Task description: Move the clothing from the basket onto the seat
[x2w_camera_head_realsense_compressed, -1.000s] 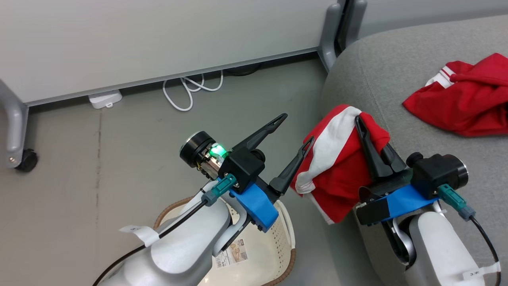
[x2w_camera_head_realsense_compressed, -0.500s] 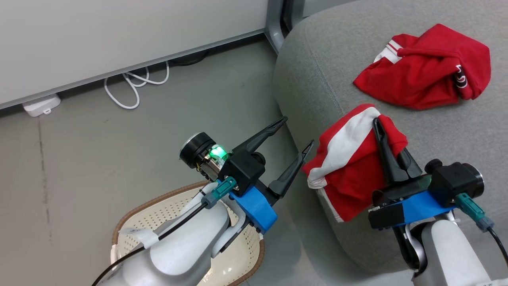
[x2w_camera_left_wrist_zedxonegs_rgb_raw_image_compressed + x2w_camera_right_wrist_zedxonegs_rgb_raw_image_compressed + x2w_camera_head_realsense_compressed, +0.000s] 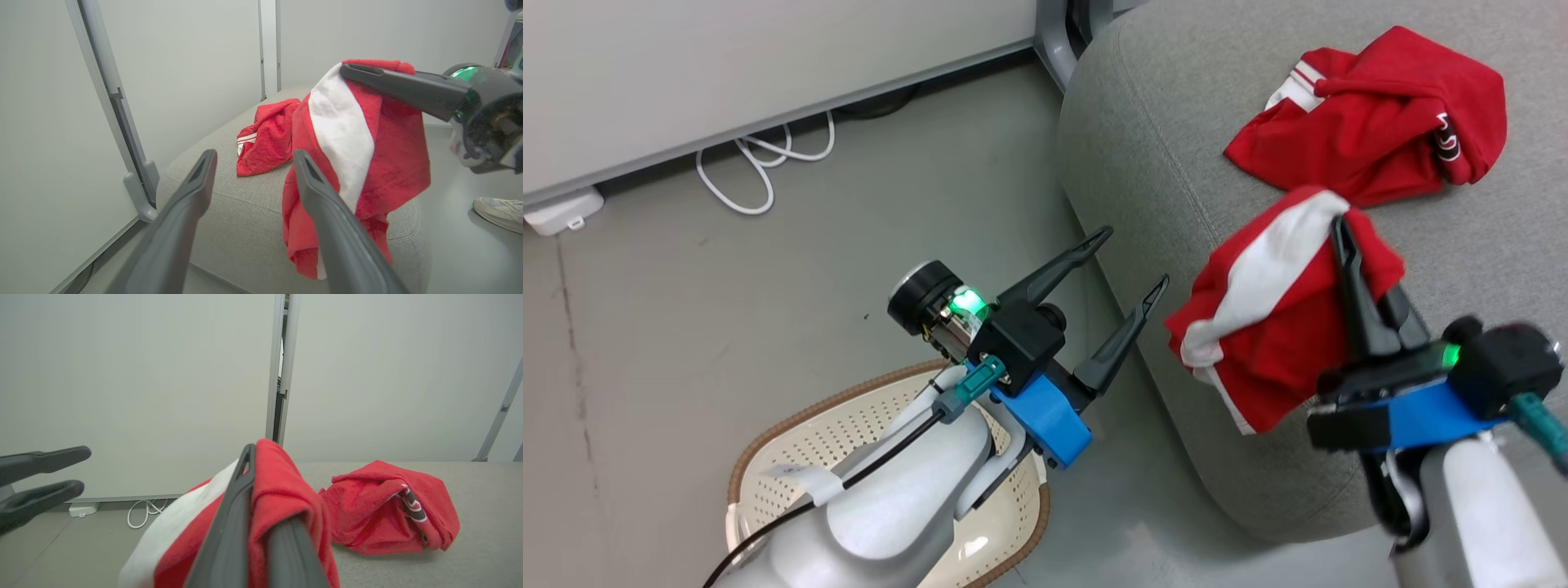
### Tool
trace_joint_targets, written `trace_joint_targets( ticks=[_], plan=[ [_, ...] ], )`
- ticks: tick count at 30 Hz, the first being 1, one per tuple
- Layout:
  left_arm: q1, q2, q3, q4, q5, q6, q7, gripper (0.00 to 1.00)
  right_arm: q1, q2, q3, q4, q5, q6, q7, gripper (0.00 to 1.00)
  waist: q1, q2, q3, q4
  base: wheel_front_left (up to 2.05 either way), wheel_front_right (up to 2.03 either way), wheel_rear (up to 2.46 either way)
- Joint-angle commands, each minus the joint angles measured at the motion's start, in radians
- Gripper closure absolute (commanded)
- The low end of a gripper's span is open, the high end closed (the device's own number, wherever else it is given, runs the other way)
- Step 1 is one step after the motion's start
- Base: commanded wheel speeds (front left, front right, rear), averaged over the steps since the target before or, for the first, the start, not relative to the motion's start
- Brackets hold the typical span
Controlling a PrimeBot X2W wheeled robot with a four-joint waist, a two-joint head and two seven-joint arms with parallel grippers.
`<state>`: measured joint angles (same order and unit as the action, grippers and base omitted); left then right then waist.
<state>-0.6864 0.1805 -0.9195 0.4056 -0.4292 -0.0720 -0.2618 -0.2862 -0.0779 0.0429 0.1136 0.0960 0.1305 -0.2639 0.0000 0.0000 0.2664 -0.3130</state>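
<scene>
My right gripper (image 3: 1343,237) is clamped fully shut on the white-striped garment (image 3: 1258,327), which hangs from the fingers over the near edge of the grey seat (image 3: 1143,147). Contact with the seat cannot be determined. The jersey (image 3: 1372,122) lies crumpled on the seat top, just beyond. My left gripper (image 3: 1135,257) stands spread wide and holds nothing. The basket (image 3: 792,416) sits on the floor, beneath my left forearm.

Grey floor (image 3: 686,327), smooth, faint crack line at L. Pale partition panel (image 3: 727,73) along far side w/ grey metal leg (image 3: 1050,34) at its end. White cable (image 3: 756,167) looped under panel edge, small white box (image 3: 562,216) beside. Soft, even light.
</scene>
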Motion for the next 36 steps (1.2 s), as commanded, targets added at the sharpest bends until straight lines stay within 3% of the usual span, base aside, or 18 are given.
trace_joint_targets(
  ticks=[1, 9, 14, 21, 30, 36],
  plan=[
    [-0.019, 0.008, 0.006, -0.004, 0.006, -0.001, -0.005, 0.0, -0.033, -0.01, -0.005, -0.011, -0.007, 0.001, -0.001, 1.0, 0.0, 0.0, 0.011, 0.002, 0.0, 0.0, 0.0],
    [-0.071, 0.017, -0.001, -0.011, 0.027, -0.006, 0.004, 0.0, -0.262, -0.072, -0.087, -0.063, 0.0, 0.0, -0.001, 1.0, 0.0, 0.0, 0.113, 0.025, 0.0, 0.0, 0.0],
    [-0.126, 0.028, -0.008, -0.027, 0.047, -0.01, 0.025, 0.0, -0.442, -0.119, -0.195, -0.083, 0.008, 0.0, -0.001, 1.0, 0.0, 0.0, 0.225, 0.046, 0.0, 0.0, 0.0],
    [-0.188, 0.048, -0.014, -0.051, 0.07, -0.013, 0.051, 0.0, -0.658, -0.241, -0.327, -0.052, 0.011, 0.0, -0.001, 1.0, 0.0, 0.0, 0.362, 0.065, 0.0, 0.0, 0.0],
    [-0.219, 0.07, -0.02, -0.074, 0.087, -0.006, 0.063, 0.0, -0.74, -0.414, -0.442, 0.08, 0.033, 0.0, -0.001, 1.0, 0.0, 0.0, 0.454, 0.069, 0.0, 0.0, 0.0],
    [-0.225, 0.075, -0.025, -0.079, 0.083, -0.003, 0.066, 0.0, -0.687, -0.43, -0.462, 0.247, 0.036, 0.0, -0.001, 1.0, 0.0, 0.0, 0.468, 0.07, 0.0, 0.0, 0.0]
  ],
)
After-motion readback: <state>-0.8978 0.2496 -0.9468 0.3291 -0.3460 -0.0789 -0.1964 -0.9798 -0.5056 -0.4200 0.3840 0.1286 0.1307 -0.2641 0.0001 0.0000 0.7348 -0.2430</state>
